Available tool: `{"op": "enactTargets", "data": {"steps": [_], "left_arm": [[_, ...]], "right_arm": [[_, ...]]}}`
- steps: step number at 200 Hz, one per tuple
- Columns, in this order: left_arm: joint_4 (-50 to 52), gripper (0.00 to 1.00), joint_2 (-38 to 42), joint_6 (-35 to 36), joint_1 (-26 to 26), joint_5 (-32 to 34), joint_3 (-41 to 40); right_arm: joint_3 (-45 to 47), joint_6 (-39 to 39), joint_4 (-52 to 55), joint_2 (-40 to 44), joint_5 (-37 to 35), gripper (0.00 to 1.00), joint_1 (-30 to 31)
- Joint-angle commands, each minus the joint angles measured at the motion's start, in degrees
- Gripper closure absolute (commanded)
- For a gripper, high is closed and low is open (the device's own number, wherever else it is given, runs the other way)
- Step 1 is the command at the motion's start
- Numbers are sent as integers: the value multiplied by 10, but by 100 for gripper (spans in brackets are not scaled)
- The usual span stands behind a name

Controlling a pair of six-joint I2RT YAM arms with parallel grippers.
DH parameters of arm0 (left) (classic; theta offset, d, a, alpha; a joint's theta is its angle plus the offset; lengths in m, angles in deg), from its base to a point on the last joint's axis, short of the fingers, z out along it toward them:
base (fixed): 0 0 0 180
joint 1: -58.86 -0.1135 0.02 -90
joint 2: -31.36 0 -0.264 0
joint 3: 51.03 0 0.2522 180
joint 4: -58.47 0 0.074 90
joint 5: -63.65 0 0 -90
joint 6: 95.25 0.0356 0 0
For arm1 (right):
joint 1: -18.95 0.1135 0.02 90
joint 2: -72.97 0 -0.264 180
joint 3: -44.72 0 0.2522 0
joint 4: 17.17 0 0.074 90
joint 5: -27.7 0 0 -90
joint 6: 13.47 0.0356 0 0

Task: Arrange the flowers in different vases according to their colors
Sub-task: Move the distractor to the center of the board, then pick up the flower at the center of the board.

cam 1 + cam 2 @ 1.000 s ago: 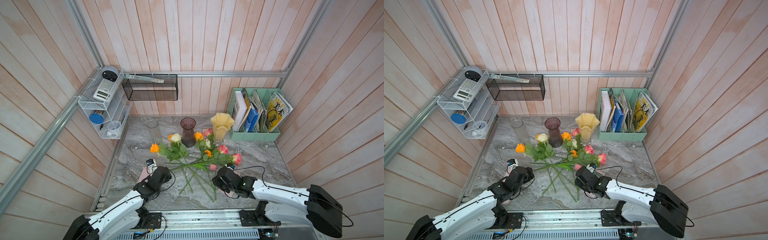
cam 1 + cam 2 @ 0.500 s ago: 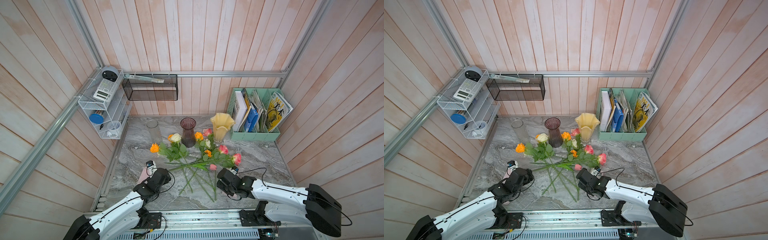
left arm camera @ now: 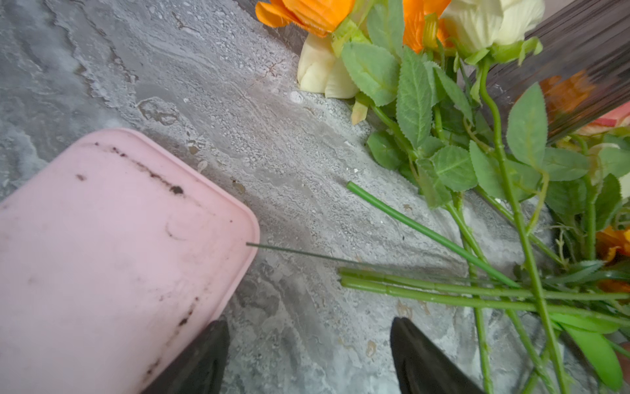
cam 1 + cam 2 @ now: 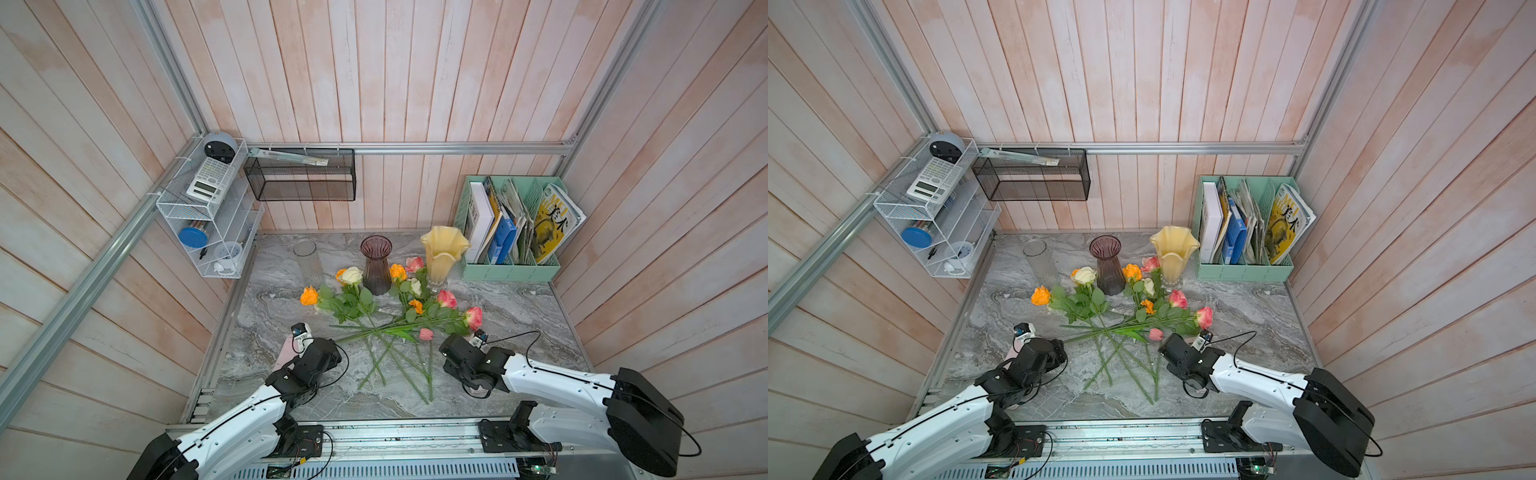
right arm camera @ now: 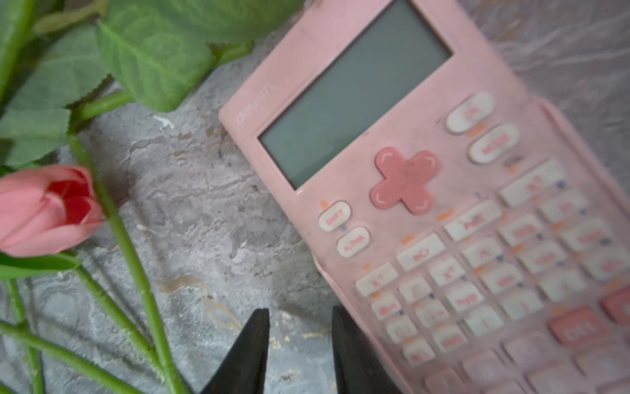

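The flowers [image 4: 386,307] lie in a loose pile mid-table in both top views: orange [image 4: 308,296], cream [image 4: 352,275] and pink [image 4: 473,318] heads, their stems crossing toward the front. Behind them stand three vases: clear glass [image 4: 307,259], dark purple [image 4: 376,266] and pale yellow [image 4: 442,253]. My left gripper [image 3: 308,327] is open and empty over bare marble, just short of the stem ends [image 3: 409,286]. My right gripper [image 5: 300,312] is open a narrow way with nothing between its fingers. It sits between the small pink tulip [image 5: 44,211] and a pink calculator [image 5: 443,204].
A pink flat cover [image 3: 102,256] lies beside my left gripper, showing under the arm in a top view [image 4: 286,353]. A mint-green file holder [image 4: 511,266] stands back right. A white wire shelf [image 4: 199,232] and black mesh basket [image 4: 301,178] hang on the walls.
My right gripper has drifted slightly right and its jaws have parted a little. The left arm and the flowers have not moved.
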Motion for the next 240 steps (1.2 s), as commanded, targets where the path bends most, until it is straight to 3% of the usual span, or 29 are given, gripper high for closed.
{"op": "enactTargets", "data": {"steps": [1, 48, 72, 87, 111, 141, 169, 240], "left_arm": [[-7, 20, 2, -2, -2, -6, -11], [-2, 20, 10, 1, -2, -8, -12], [4, 19, 13, 5, -2, -10, -1], [4, 19, 16, 12, -2, -17, 9], [-4, 18, 32, 38, -2, -38, 34], [-25, 13, 77, 64, -2, -69, 42], [-62, 11, 122, 75, -2, -84, 25], [-64, 9, 87, 60, -1, -65, 26]], "right_arm": [[23, -25, 74, 13, -21, 62, -61], [24, -118, 107, 102, -33, 59, -260], [-27, -167, 117, 97, -46, 57, -303], [-56, -229, 66, 91, 19, 57, -301], [-114, -303, 0, 48, 96, 55, -225], [-190, -405, 4, -32, 112, 53, -75], [-205, -450, -33, -82, 132, 56, 17], [-303, -530, -9, -222, 113, 62, 118]]}}
